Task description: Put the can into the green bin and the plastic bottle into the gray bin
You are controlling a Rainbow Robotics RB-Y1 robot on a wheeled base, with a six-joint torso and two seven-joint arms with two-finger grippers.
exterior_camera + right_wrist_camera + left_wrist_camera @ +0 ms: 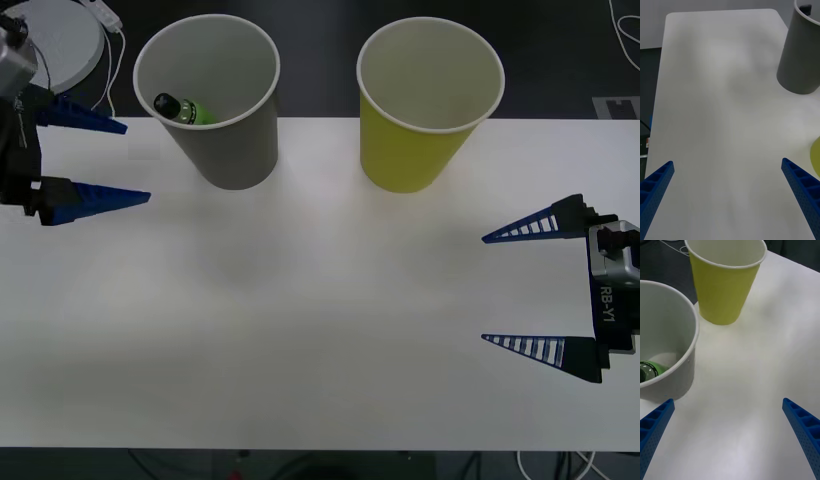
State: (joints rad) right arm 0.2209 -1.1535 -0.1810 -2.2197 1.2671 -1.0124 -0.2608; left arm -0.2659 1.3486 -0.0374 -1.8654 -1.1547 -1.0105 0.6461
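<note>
At lower right our right gripper [483, 288] hovers over the counter [300, 320], jaws wide, empty. At far left our left gripper [138, 162] likewise. Beyond, the plastic bottle [185, 109] lies inside the gray bin [235, 150]; light, slick, we judge. The green bin [410, 155] looks empty.

Even overhead light, soft faint shadows on the white table [300, 300]; mild glare, wrist views slightly soft, background dim.

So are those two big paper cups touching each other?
Apart. The front view shows bare white table between the gray bin and the green bin; the left wrist view shows the same gap.
</note>
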